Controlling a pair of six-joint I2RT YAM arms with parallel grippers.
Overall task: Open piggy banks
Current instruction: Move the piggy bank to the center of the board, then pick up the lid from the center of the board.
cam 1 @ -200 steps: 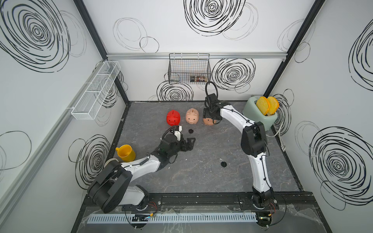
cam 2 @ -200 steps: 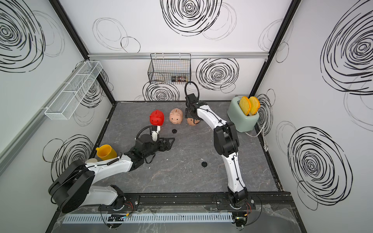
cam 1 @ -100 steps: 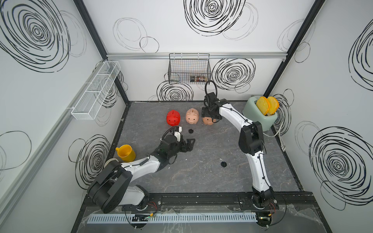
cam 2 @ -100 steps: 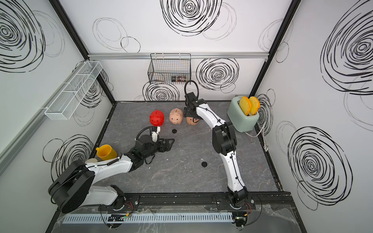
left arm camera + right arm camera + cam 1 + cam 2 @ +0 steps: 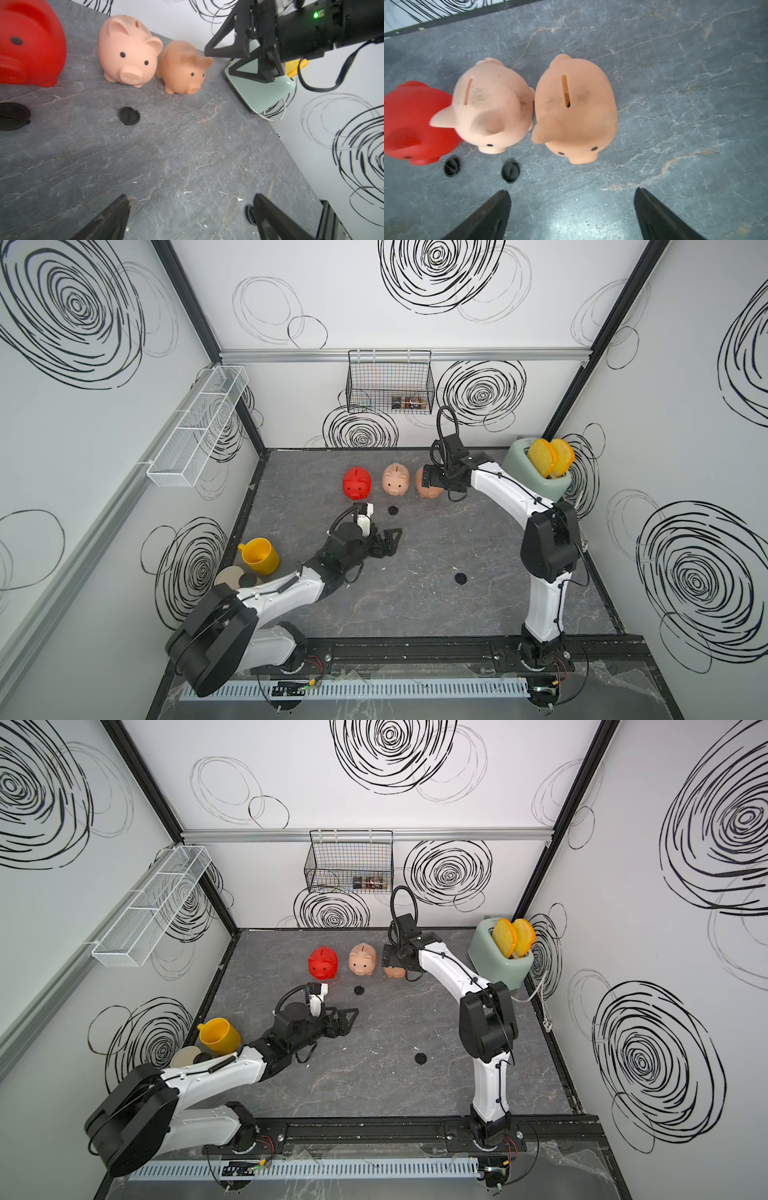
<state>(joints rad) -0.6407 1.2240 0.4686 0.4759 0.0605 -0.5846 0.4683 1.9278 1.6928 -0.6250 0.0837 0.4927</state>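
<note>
Hovering over the peach-tan pig [image 5: 575, 108], right hand [image 5: 572, 191] gapes wide, empty (left hand [image 5: 190, 197] likewise).

pigs: 3, red pig [image 5: 31, 52], pink pig [image 5: 128, 52], tan pig [image 5: 180, 66]
plugs [image 5: 129, 115]: 3
mug [image 5: 259, 558]: 1
toaster [image 5: 536, 485]: 1
toast [image 5: 540, 456]: 2
baskets [image 5: 390, 385]: 2

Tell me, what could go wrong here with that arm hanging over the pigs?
1. The pink pig and the peach pig stand almost touching. If the open right gripper comes down on the peach one, a finger may knock its neighbour over.
2. A black plug lies loose on the table in front of the pigs; the open left gripper, low nearby, might sweep it away.
</note>
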